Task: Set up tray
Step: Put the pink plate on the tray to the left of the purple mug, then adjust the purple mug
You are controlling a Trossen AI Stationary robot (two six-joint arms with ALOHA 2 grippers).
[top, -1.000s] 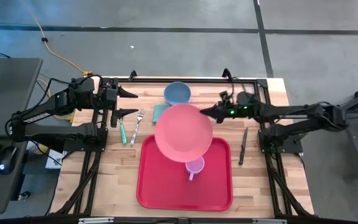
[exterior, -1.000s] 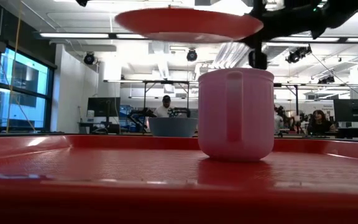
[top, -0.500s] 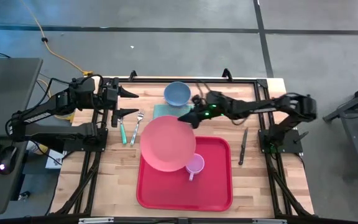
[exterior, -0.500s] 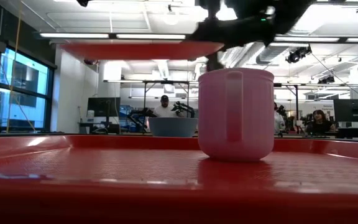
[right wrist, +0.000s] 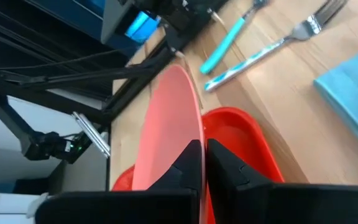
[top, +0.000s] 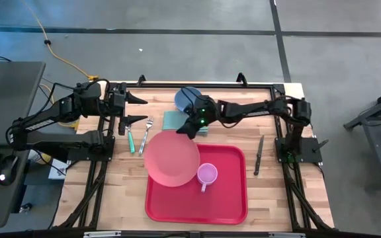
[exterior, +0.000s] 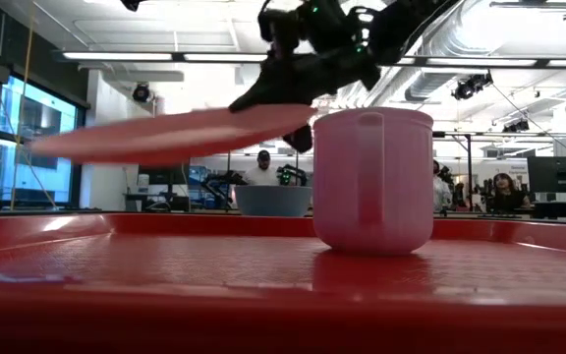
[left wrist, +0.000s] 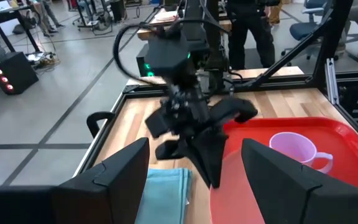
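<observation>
The red tray (top: 227, 198) lies at the table's near middle, with a pink mug (top: 207, 174) standing on it. A round pink plate (top: 170, 160) hangs over the tray's far left corner and the wood beside it. My right gripper (top: 190, 129) is shut on it, reaching in from the right. In the low view the plate (exterior: 175, 135) is tilted above the tray (exterior: 263, 285), left of the mug (exterior: 371, 182). My left gripper (top: 144, 110) waits open at the far left, touching nothing. My right gripper pinches the plate's rim (right wrist: 188, 134) at its far right side, one finger above and one finger (right wrist: 229, 171) below. The fingers come from the table's far right, slanting down. The plate is lifted clear and tilted, its left side (exterior: 62, 147) lower.
A blue bowl (top: 185, 98) and a folded teal napkin (top: 170, 119) lie beyond the tray, partly under the right arm. A fork (top: 145, 134) and a teal-handled utensil (top: 129, 139) lie left of the plate. A knife (top: 258, 155) lies right of the tray.
My right gripper has carried the plate toward the table's left and near edges and a little down, rolling as it went. The plate, level before over the tray's far edge, now hangs lower over the tray's far left corner, tipped with its left side down.
</observation>
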